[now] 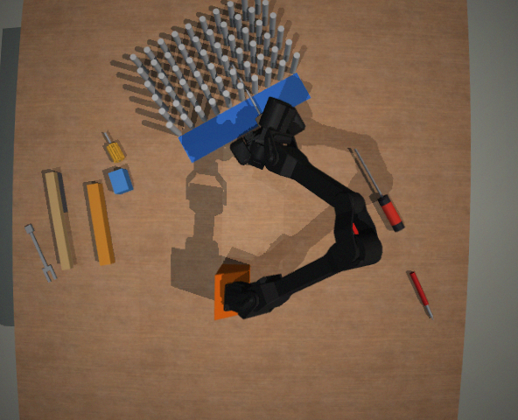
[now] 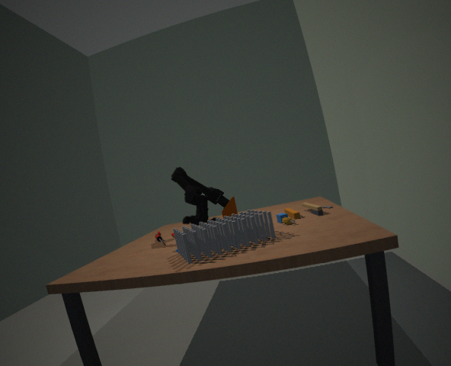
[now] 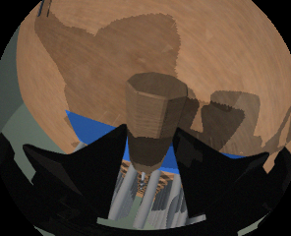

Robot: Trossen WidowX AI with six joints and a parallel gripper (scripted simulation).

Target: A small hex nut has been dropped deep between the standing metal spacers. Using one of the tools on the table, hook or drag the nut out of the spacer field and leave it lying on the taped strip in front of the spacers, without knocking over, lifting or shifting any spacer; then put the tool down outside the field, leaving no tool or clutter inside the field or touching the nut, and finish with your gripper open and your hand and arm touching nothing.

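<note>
My gripper (image 1: 259,118) (image 3: 149,130) is shut on the brown faceted handle (image 3: 156,110) of a tool, in front of the spacers. The tool's thin metal shaft (image 1: 253,101) (image 3: 143,175) runs over the blue taped strip (image 1: 209,136) (image 3: 88,129) and in between the standing spacers (image 1: 197,74) (image 2: 233,234) (image 3: 146,202). Its far end is hidden among them. The spacers I can make out stand upright. I cannot make out the hex nut in any view; no nut shows on the visible part of the strip.
A red-handled screwdriver (image 1: 390,213) and a red pen-like tool (image 1: 419,289) lie right. A yellow-handled tool (image 1: 115,151), blue block (image 1: 120,181), orange bar (image 1: 100,223), tan bar (image 1: 59,221) and grey forked tool (image 1: 38,248) lie left. An orange piece (image 1: 220,293) (image 2: 229,207) stands by the arm.
</note>
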